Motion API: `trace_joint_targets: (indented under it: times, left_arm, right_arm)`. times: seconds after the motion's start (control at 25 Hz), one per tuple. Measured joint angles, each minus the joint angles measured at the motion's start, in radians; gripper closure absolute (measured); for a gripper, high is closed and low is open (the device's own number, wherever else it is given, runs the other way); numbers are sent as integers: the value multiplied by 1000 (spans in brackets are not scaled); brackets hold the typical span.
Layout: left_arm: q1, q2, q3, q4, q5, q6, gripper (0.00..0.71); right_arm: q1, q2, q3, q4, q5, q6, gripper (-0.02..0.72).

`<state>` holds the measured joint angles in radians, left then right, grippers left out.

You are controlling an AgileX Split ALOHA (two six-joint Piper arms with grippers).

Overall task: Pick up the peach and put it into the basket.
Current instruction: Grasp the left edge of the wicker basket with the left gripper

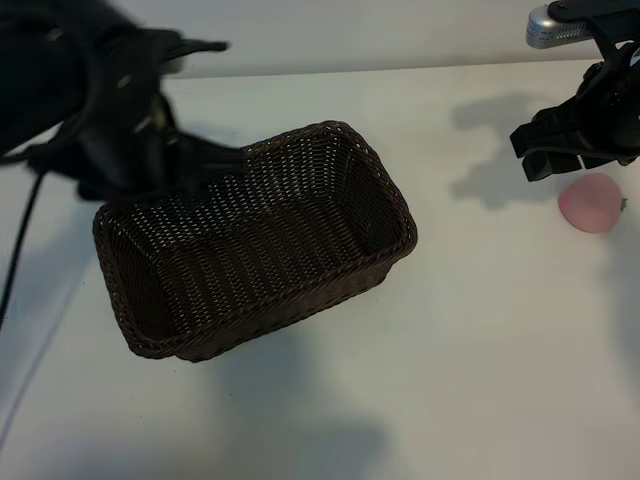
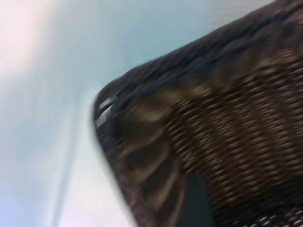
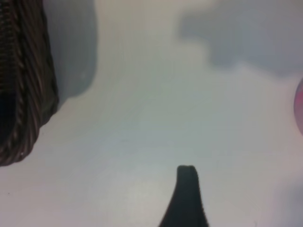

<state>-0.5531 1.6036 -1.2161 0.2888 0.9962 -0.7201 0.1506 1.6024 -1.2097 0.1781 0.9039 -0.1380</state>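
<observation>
The dark brown wicker basket (image 1: 398,208) sits left of the table's middle with nothing inside it. The pale pink peach (image 1: 592,203) lies on the table at the far right, and a sliver of it (image 3: 299,106) shows in the right wrist view. My right gripper (image 1: 530,150) hovers open just beside the peach on the basket's side, not touching it. Only one of its dark fingers (image 3: 187,194) shows in its wrist view. My left gripper (image 1: 215,160) is open at the basket's far left rim, with its fingers in the air above the weave (image 2: 227,118).
The white table (image 1: 480,380) stretches from the basket to the front edge and to the peach. A basket corner (image 3: 23,94) appears in the right wrist view. A black cable (image 1: 18,250) trails down at the far left.
</observation>
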Motion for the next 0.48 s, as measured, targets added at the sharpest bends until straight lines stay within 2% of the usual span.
trace_joint_targets:
  times: [0.08, 0.24, 0.48]
  left_arm:
    - [23, -52, 72, 3, -26, -51, 156]
    - [100, -123, 208, -11, -119, -131, 156]
    - [178, -112, 311, -73, -230, -141, 156]
  right_arm:
    - [0, 0, 0, 0, -1, 0, 120]
    - [0, 0, 0, 0, -1, 0, 120]
    - [0, 0, 0, 0, -1, 0, 120]
